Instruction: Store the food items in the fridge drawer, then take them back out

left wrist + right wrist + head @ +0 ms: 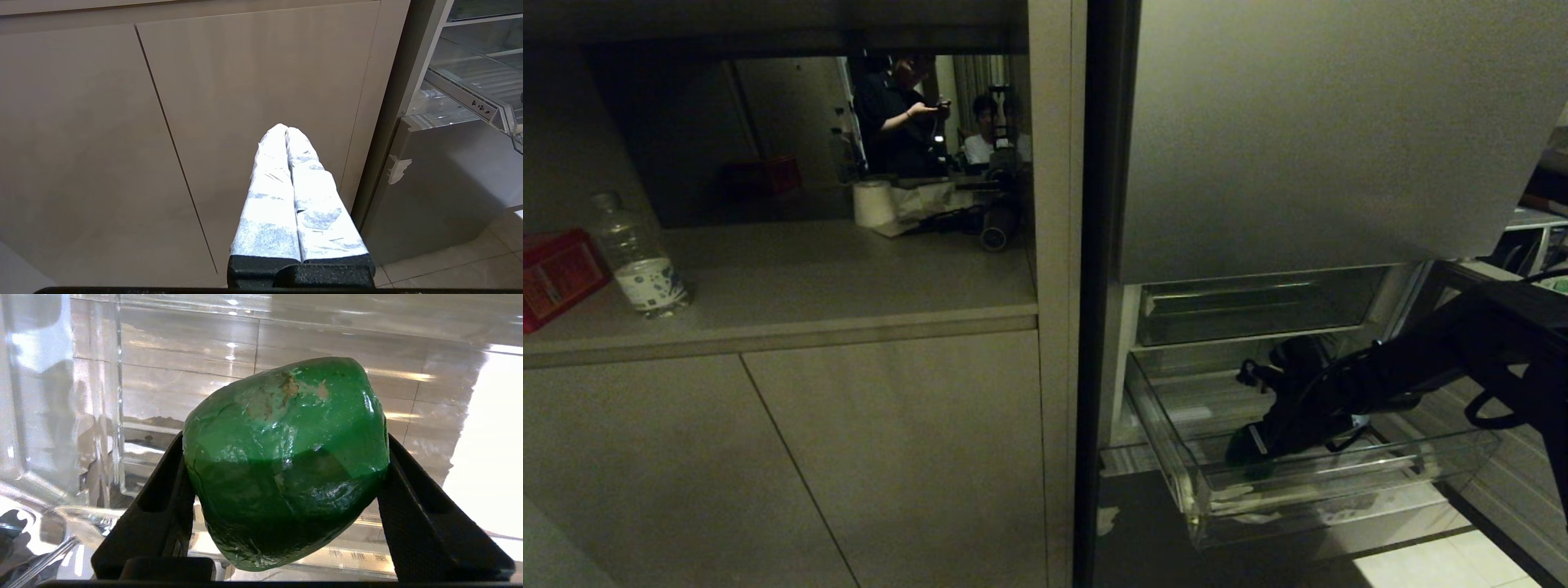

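While the pulled-out fridge drawer (1168, 425) carries it, the right gripper (286, 506) clasps a green bell pepper (286, 457) from both sides near the drawer's front left corner; lifting well probably means rising straight above the tall clear lip before retreating. One drawer, one pepper; the left gripper (286, 134) hangs closed, empty, by the cabinet doors (253, 81).

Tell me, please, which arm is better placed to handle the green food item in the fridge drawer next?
The right. The right gripper is inside the fridge drawer, its fingers on both sides of the green food item. The left gripper is shut, parked before the cabinet doors.
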Robot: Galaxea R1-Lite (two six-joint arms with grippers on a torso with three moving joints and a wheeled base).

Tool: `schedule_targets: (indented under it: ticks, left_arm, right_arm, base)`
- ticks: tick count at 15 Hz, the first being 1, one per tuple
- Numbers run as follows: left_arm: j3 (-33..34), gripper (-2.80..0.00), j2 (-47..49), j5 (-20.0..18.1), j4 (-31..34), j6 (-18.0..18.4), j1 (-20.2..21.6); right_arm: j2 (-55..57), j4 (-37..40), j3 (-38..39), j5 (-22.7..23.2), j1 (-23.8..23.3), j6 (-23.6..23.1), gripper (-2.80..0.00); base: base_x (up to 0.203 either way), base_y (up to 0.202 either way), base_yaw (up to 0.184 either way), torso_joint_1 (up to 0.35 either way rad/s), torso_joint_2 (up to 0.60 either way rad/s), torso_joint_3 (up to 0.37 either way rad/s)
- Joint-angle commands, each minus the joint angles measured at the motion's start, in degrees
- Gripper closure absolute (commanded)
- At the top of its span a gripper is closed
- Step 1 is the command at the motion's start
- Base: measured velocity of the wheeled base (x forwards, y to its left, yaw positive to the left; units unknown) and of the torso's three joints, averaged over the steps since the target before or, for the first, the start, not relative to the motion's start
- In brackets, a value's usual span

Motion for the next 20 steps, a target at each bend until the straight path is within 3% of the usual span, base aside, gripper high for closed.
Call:
schedule_targets:
  ticks: [1, 5, 10, 16, 18, 20]
  left_arm:
    - [0.0, 0.0, 0.08, 0.0, -0.07, 0.0, -0.02]
    - [0.0, 0.0, 0.08, 0.0, -0.06, 0.0, -0.02]
    - [0.0, 0.0, 0.08, 0.0, 0.02, 0.0, -0.02]
    - [0.0, 0.0, 0.08, 0.0, 0.02, 0.0, -0.02]
    - [0.0, 0.0, 0.08, 0.0, 0.02, 0.0, -0.02]
    - [0.0, 0.0, 0.08, 0.0, -0.03, 0.0, -0.02]
  right_arm:
    - [-1.98, 0.03, 1.4, 0.03, 0.07, 0.07, 0.0]
    - [-11.13, -0.05, 5.66, -0.13, 1.62, 0.55, 0.0]
    - [-31.33, -0.07, 17.34, -3.39, 3.48, 1.88, 0.0]
    - [-60.97, -0.09, 33.99, -12.5, 3.06, 4.86, 0.0]
    - [-69.4, -0.07, 38.32, -16.68, 0.34, 6.15, 0.0]
    - [-75.71, -0.06, 42.29, -19.17, -6.84, 6.08, 0.0]
  base:
    - [0.0, 0.0, 0.0, 0.0, 0.0, 0.0]
    - [0.0, 0.0, 0.0, 0.0, 0.0, 0.0]
    - [0.0, 0.0, 0.0, 0.0, 0.0, 0.0]
    - [0.0, 0.0, 0.0, 0.0, 0.0, 0.0]
    - [0.0, 0.0, 0.0, 0.0, 0.0, 0.0]
    - [0.0, 0.0, 0.0, 0.0, 0.0, 0.0]
